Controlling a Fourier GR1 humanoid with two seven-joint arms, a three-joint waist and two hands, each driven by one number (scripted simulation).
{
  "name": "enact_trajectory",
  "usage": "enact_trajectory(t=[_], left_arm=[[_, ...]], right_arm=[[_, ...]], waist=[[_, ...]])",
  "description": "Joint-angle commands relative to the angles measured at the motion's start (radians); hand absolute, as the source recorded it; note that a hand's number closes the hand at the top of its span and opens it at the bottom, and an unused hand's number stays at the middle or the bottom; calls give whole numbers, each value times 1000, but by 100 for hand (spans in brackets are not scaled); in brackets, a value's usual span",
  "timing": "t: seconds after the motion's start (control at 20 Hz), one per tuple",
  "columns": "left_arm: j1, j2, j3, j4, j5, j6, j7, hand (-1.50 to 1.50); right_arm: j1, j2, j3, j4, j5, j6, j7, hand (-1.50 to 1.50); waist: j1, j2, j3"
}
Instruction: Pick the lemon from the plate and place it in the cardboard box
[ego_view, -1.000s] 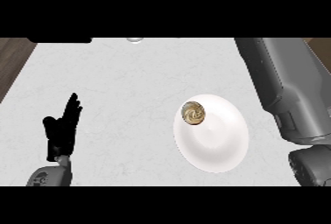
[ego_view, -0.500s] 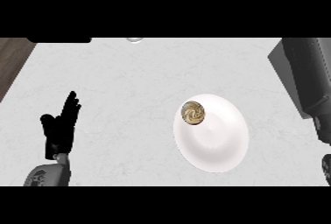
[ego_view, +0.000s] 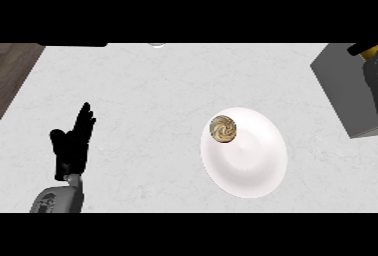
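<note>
The lemon is off the white plate (ego_view: 251, 170), at the black right hand by the box at the far right. Something else sits on the plate's far left part, just inside the rim, and shows as a small round thing with yellow-brown and dark markings. The plate rests flat on the pale grey bench (ego_view: 148, 90), to the right of the middle of the view, and it looks taller than wide from this steep angle. Nothing else lies on the plate.

Well apart from the plate, at the near left, the left hand (ego_view: 71, 145) is at rest above the bench. Its black fingers (ego_view: 83, 120) are straight and close together, pointing toward the far side, with the thumb (ego_view: 56, 136) standing a little out to the left. They hold nothing and touch neither the plate nor the lemon. Below the hand, the grey left forearm (ego_view: 55, 200) comes in from the near edge.

At the far right edge a large grey shape (ego_view: 343, 90) with flat faces reaches into view, the side of the box, though its end is cut off by the edge. It stays clear of the plate. A strip of dark wood (ego_view: 16, 65) borders the bench at the far left corner.
</note>
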Motion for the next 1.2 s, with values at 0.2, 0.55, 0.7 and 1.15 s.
enact_trajectory(t=[0.2, 0.55, 0.7, 1.15], left_arm=[[24, -20, -13, 9, -13, 9, -38, 0], [2, 14, 10, 0, 6, -15, -12, 0], [5, -14, -11, 27, -8, -6, -44, 0], [44, -12, -6, -4, -5, -2, -36, 0]], right_arm=[[82, -110, -117, 167, -94, -132, -105, 150], [123, -116, -255, 179, -289, -227, -382, -150], [145, -68, -305, 125, -376, -324, -523, -150], [185, -68, -514, 6, -725, -301, -864, -150]], waist=[[9, 4, 1], [14, 6, 3], [5, 6, 3], [-8, -4, 2]])
